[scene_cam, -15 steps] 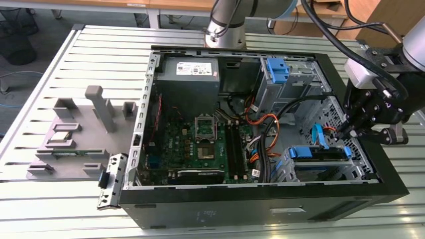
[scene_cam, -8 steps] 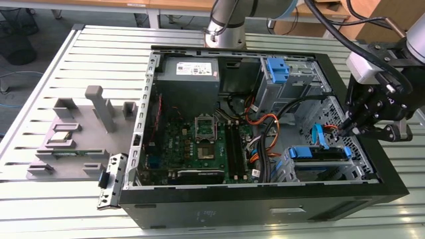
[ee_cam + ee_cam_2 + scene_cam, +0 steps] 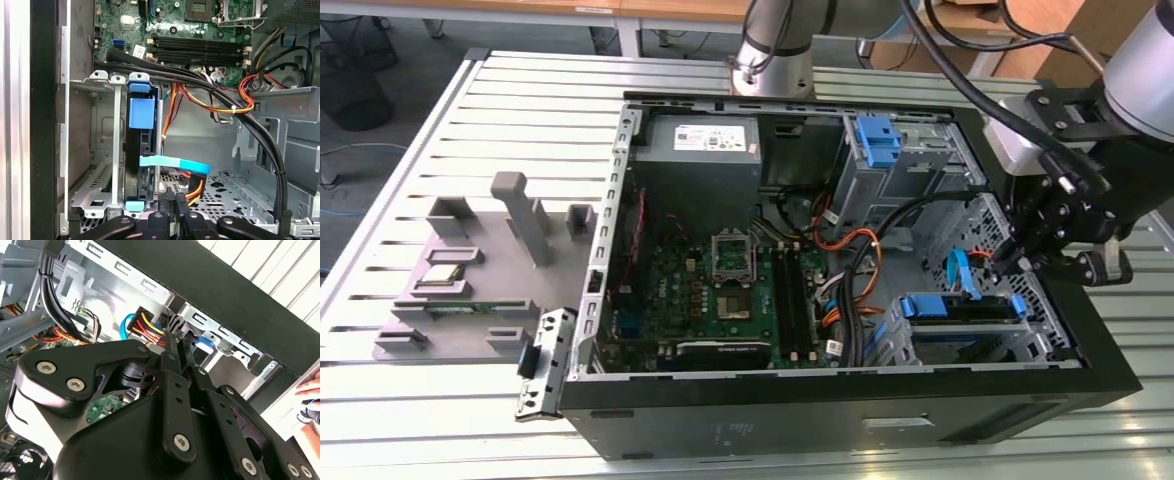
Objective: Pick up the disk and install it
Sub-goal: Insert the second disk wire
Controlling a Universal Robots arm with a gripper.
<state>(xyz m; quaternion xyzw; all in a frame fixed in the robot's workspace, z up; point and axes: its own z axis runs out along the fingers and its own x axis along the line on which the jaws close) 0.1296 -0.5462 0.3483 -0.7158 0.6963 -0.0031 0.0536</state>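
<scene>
An open black desktop computer case [image 3: 854, 420] lies on its side on a slatted grey metal table [image 3: 400, 160], its green motherboard [image 3: 720, 290] facing up. The robot's black two-fingered hand [image 3: 1067, 235] hangs over the case's edge at the exterior view's right, above the grey metal drive cage [image 3: 100, 150]. In both wrist views its slim fingers [image 3: 172, 347] nearly meet at the tips with a small gap between them, so the hand is probably holding something thin. The disk, a flat black hard drive framed by a blue plastic carrier [image 3: 141, 150], stands on edge inside the drive cage; in the first wrist view its long axis runs straight away from the hand, and its near end sits just beside the fingertips. A light blue flat data cable [image 3: 175, 164] and a bundle of red, yellow and black power wires [image 3: 195, 187] reach its near end. In the exterior view the blue carrier shows in the cage just below the hand. Judging from this, the disk appears seated in its bay already.
</scene>
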